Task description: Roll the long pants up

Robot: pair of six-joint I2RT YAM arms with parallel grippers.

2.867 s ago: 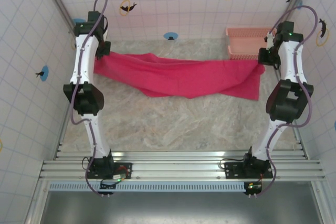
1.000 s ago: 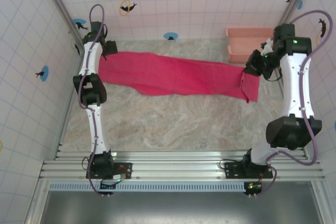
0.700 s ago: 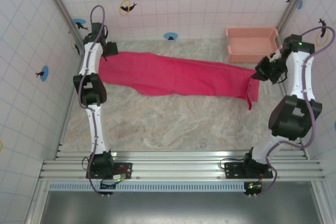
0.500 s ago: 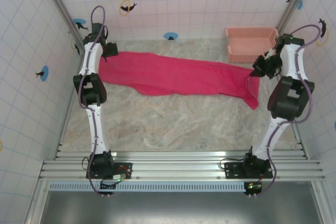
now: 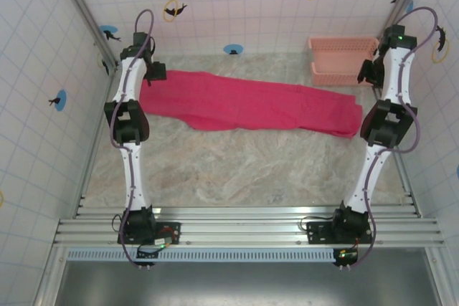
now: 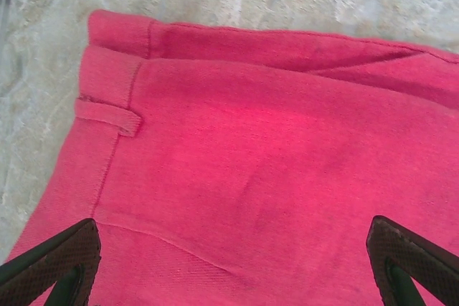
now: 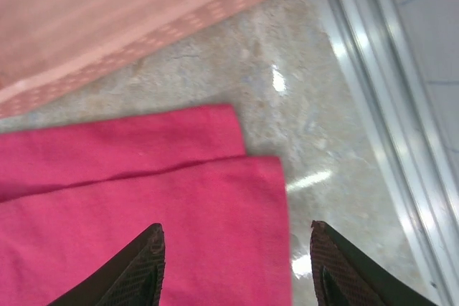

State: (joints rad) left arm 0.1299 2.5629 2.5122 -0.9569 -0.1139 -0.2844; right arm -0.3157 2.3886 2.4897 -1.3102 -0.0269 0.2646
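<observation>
The long pants (image 5: 244, 105) lie flat and straight, no roll started yet, and the left gripper (image 6: 231, 227) and right gripper (image 7: 237, 227) both hang open over the ends, holding nothing.

Blurred basket (image 7: 107, 12); edge-cropped pants (image 6: 272, 163)

We see the long pants (image 5: 251, 105) as plain bright pink-red, no print, stitching in the same colour. Basket (image 5: 333, 73) is salmon-pink with a small lattice pattern. Table (image 5: 244, 166) is marbled beige-grey. Walls (image 5: 237, 5) are white with a thin grid, plus blue dots and black dolphins in yellow rings. Arms (image 5: 133, 170) are white with black joints; left gripper (image 6: 231, 220) pads (image 6: 61, 252) are black, cross-hatched.
</observation>
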